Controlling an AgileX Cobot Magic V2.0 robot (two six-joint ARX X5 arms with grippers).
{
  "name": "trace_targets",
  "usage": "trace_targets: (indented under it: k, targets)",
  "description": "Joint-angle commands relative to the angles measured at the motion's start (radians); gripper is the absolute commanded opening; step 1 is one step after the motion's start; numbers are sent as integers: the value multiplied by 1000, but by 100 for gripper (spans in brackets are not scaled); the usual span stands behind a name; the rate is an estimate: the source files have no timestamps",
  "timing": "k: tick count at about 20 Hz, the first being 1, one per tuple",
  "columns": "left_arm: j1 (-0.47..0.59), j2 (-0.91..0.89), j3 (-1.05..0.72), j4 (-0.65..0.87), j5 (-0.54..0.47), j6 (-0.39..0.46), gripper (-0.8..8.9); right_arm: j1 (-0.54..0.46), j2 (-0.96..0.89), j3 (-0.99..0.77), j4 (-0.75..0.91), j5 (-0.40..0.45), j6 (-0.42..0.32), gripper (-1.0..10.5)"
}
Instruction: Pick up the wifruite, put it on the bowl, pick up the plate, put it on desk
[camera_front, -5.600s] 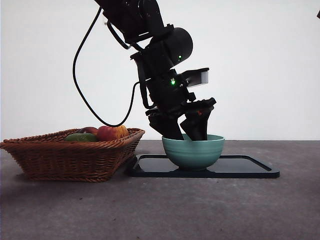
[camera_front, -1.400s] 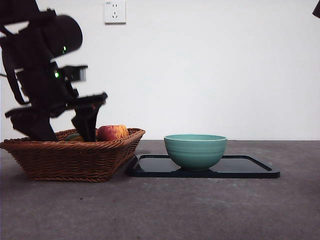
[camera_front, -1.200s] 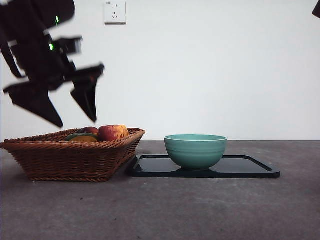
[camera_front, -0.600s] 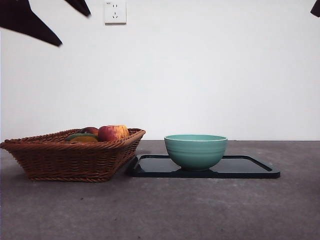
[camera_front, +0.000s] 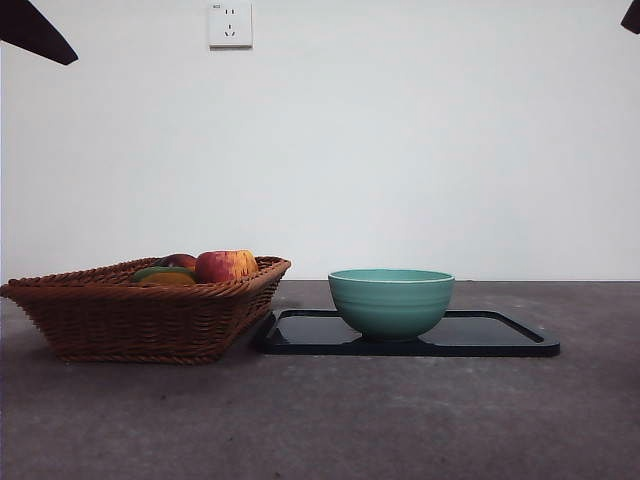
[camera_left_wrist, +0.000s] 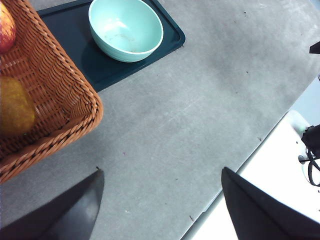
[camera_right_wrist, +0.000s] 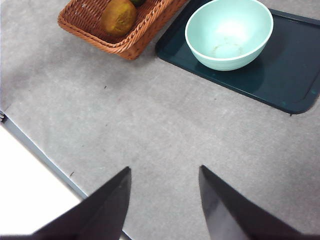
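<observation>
The wifruite (camera_left_wrist: 14, 107), brownish-orange and rounded, lies in the brown wicker basket (camera_left_wrist: 65, 95); the right wrist view shows the wifruite (camera_right_wrist: 119, 16) there too. The teal bowl (camera_front: 390, 300) stands empty on a shiny black tray (camera_front: 480, 335); its bare inside shows in both wrist views (camera_left_wrist: 125, 27) (camera_right_wrist: 228, 32). No separate plate is in view. My left gripper (camera_left_wrist: 161, 170) hangs open high over the desk (camera_left_wrist: 200, 110), holding nothing. My right gripper (camera_right_wrist: 165, 167) also hangs open high over the desk, holding nothing. In the front view both arms show only as black tips at the top corners.
The basket (camera_front: 145, 310) sits left of the tray and holds a red-and-yellow apple (camera_front: 225, 265) and a green fruit (camera_front: 160, 271). The desk's near edge (camera_right_wrist: 45, 160) runs under both wrists. A wall socket (camera_front: 229, 24) is on the white wall behind.
The left arm went from the bowl to the basket, then rose empty out of the front view at the top left. The fruits stay in the basket.
</observation>
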Motion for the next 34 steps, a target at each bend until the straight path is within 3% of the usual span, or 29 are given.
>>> trace_targets:
  k: [1,5,7,17,23,34]
  targets:
    - [-4,7,20,3,6,14,375,7,4,1,11,4,34,217]
    - [-4,7,20,3,6,13,375,6,26,6,107,45,158,217]
    - [-4,7,20,3,6,13,375,-2,77,28,146,64,186,218]
    - [-4,7,20,0,6,13,375,-132,603,319,183,71,95,232]
    - [-4,7,20,0,6,13,375,-158,896,496,184,67,53,232]
    - [-4,7,20,0,6,13,375,-156,1155,525,329,72,50,232]
